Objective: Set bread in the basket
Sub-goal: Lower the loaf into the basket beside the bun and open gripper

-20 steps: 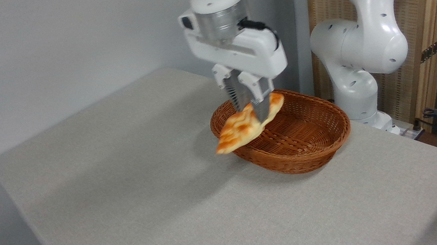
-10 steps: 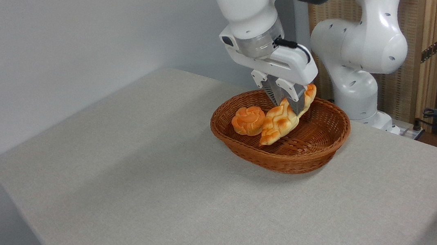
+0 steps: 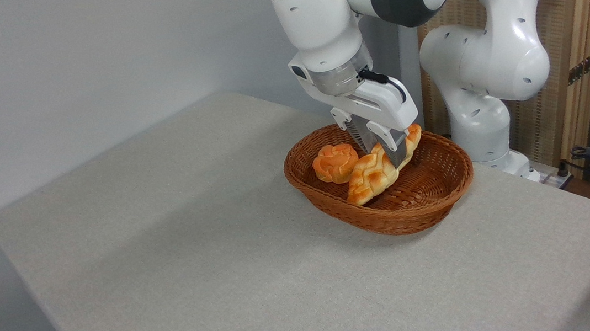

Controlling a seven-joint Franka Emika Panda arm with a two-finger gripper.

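**Braided loaf low inside a wicker basket**

Grey fabric covers the tabletop, which sits against a plain pale wall; a slatted wooden screen stands behind the robot at the upper right. Toward the far right part of the tabletop rests a shallow oval wicker basket, reddish-brown. A white robot arm bends down over it from above. Its tool reaches into the basket, its two fingers opening around the braided bread across the upper half of the loaf. The bread is long, glossy and golden-brown, and it slants: the lower pointed end lies down by the basket's near wall, the upper end rises toward the far rim behind the tool. Whether the lower end touches the weave cannot be told. Just left of the loaf, inside the basket, sits a small round orange bun with a flower-shaped top, close to the bread.
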